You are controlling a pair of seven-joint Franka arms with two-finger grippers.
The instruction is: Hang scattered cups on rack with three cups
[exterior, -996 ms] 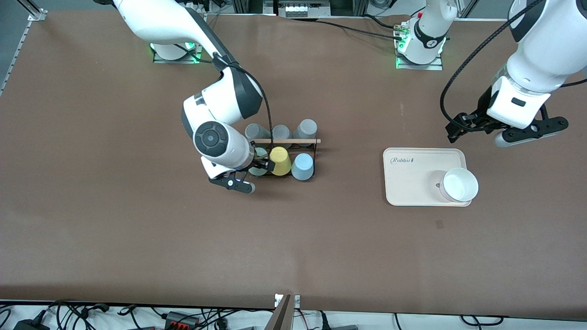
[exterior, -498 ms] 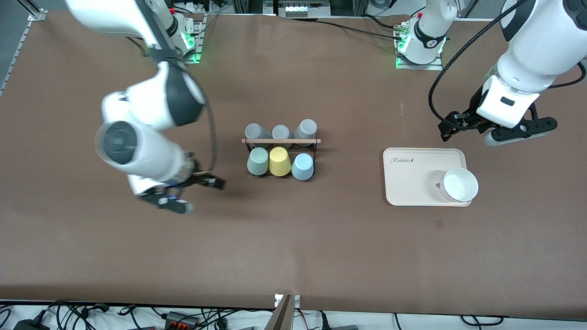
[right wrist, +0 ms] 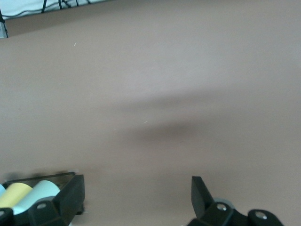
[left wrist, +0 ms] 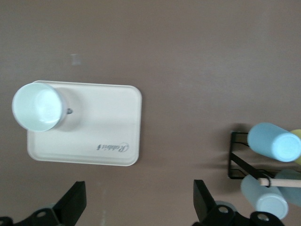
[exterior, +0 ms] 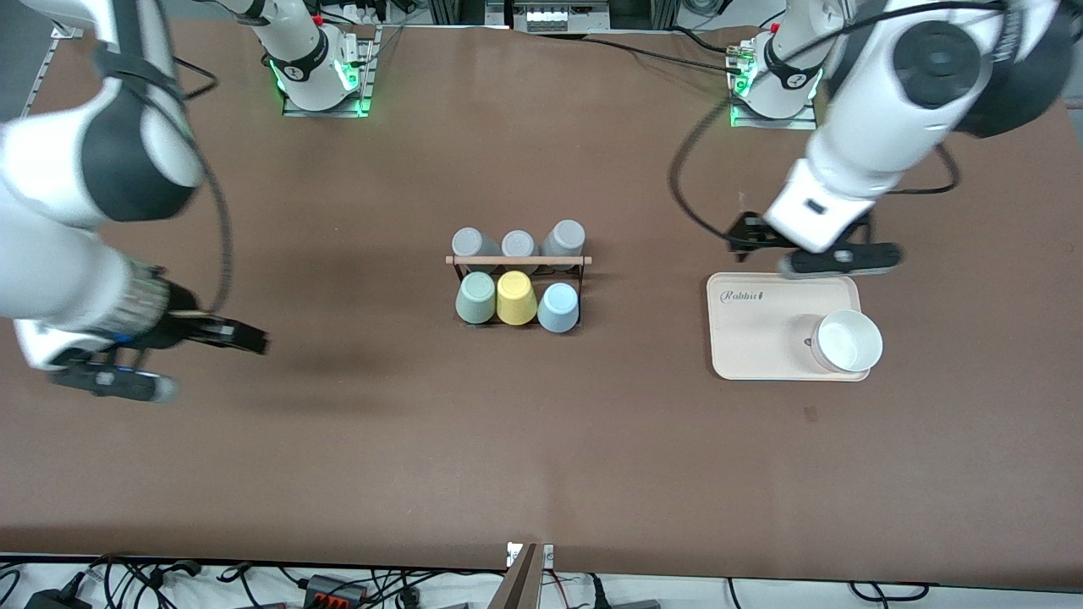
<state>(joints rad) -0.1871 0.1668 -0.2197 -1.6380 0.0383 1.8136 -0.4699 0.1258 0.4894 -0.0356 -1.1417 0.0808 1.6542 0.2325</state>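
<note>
A wide brown worktop [exterior: 541,440] with a matte, faintly scuffed surface fills the front view; cables and power strips trail along its edge nearest the front camera, and the two arm bases with green lights stand along the edge farthest from it; at mid-worktop the rack [exterior: 518,260], a black wire frame with a pale wooden rod across its top, carries six cups; in the row nearer the front camera hang the sage-green cup [exterior: 475,297], the yellow cup [exterior: 516,298] and the light blue cup [exterior: 558,306], side by side and touching, with three grey cups [exterior: 518,243] in the row farther from it; toward the left arm's end lies a beige tray [exterior: 766,326] with a white cup [exterior: 847,340] on its corner nearest the camera; the left hand [exterior: 804,251] hangs over the tray's edge nearest the bases, fingers spread and holding nothing, as the left wrist view shows; the right hand [exterior: 169,359] hangs over bare worktop toward the right arm's end, well apart from the rack, fingers spread and holding nothing, a soft shadow on the surface beneath it
</note>
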